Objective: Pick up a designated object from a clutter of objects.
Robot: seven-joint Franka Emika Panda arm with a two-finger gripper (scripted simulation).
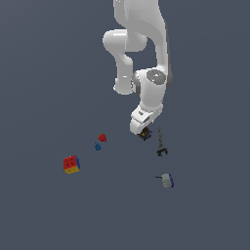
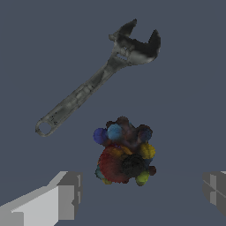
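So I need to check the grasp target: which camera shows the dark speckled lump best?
The wrist view: the dark speckled lump shows large and unobstructed, between the open gripper's fingers. In the exterior view it is a tiny speck under the hand.

Arm [image 1: 141, 44]: upper links cut off by the exterior view's top edge. Gripper [image 2: 141, 190]: fingers [image 2: 66, 196] cropped by the wrist view's borders. Speckled lumpy item [image 1: 145, 134]: partly hidden under the gripper in the exterior view, too small to resolve; white-blue item [image 1: 167, 180] likewise indistinct.
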